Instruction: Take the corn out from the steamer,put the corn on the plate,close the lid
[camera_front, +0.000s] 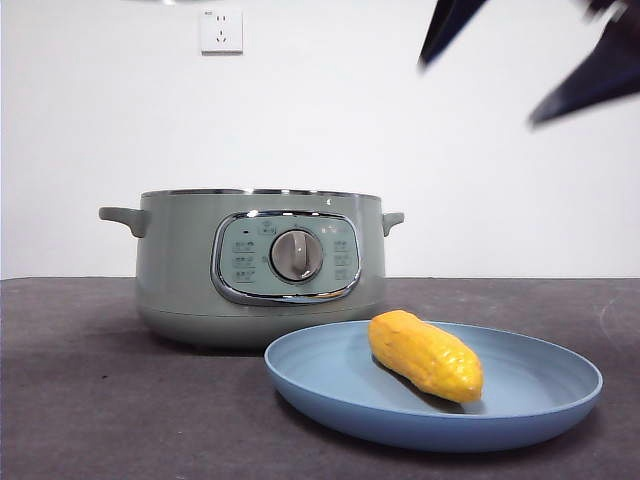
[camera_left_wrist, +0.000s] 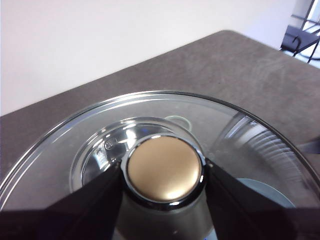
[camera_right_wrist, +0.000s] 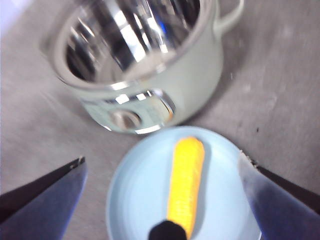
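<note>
The steamer (camera_front: 258, 267) stands open on the table (camera_front: 90, 400), just behind the plate (camera_front: 540, 400). The corn (camera_front: 425, 355) lies on the plate. The left gripper (camera_left_wrist: 164, 172) clamps the lid (camera_left_wrist: 60, 165) by its knob (camera_left_wrist: 164, 172) — the right gripper (camera_right_wrist: 165, 195) hangs above the plate, jaws wide and empty.

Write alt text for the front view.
A yellow corn lies on a light-blue plate in front of an open, lidless sage-green steamer on a dark table; black gripper jaws hang at the top right.
</note>
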